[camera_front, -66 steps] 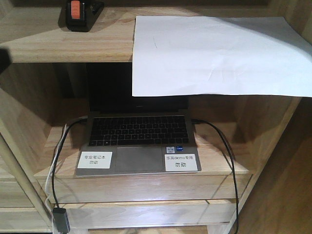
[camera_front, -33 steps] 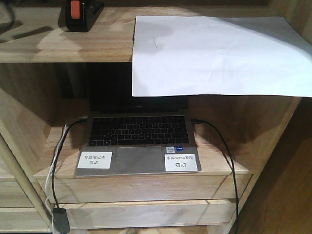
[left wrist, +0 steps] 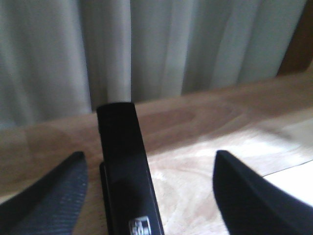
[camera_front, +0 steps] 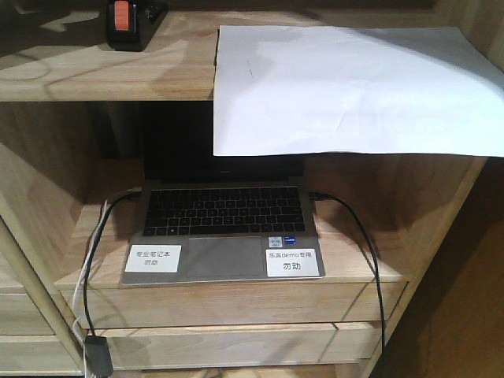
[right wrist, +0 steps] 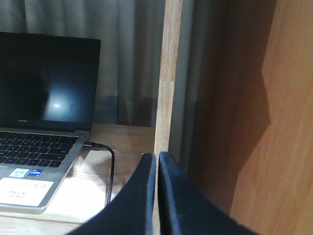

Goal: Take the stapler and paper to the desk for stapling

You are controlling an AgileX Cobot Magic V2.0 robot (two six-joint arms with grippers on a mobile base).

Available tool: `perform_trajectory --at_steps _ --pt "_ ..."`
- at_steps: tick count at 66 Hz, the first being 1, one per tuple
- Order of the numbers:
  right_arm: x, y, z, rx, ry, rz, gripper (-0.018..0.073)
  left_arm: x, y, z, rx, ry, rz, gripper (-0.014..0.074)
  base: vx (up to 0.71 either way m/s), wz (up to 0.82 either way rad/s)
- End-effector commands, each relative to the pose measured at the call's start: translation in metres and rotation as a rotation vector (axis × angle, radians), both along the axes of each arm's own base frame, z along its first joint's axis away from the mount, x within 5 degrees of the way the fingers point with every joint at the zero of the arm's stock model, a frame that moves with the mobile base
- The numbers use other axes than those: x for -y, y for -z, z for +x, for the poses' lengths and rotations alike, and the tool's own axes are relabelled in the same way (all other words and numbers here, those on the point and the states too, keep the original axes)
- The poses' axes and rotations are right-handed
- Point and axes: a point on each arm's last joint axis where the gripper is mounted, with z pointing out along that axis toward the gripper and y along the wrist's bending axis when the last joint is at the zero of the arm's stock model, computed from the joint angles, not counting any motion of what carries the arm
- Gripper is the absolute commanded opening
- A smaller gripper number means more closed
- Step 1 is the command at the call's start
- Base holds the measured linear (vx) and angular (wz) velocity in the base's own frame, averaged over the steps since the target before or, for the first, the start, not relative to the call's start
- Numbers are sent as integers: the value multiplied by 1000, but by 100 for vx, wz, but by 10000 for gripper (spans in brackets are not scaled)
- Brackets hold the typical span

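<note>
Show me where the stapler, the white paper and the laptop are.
stapler (camera_front: 138,24), front view, black body beside the orange patch.
paper (camera_front: 346,87), front view, middle of the sheet.
laptop (camera_front: 224,211), front view, its keyboard.

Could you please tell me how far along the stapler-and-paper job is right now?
Nothing looks delivered: the stapler and paper both lie on the top shelf. In hand: the left gripper is open, with its fingers either side of the stapler. The right gripper is shut and empty, near the laptop. Left: grasping and moving both.
</note>
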Motion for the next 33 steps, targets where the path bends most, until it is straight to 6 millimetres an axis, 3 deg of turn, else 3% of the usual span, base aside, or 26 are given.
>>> perform_trajectory --at_steps 1,33 --pt "0 -6 -1 83 -3 -6 -9 -2 -25 -11 94 2 -48 553 0 0" --pt "0 -6 -1 84 -3 -6 -9 6 5 20 4 -37 -35 553 0 0"
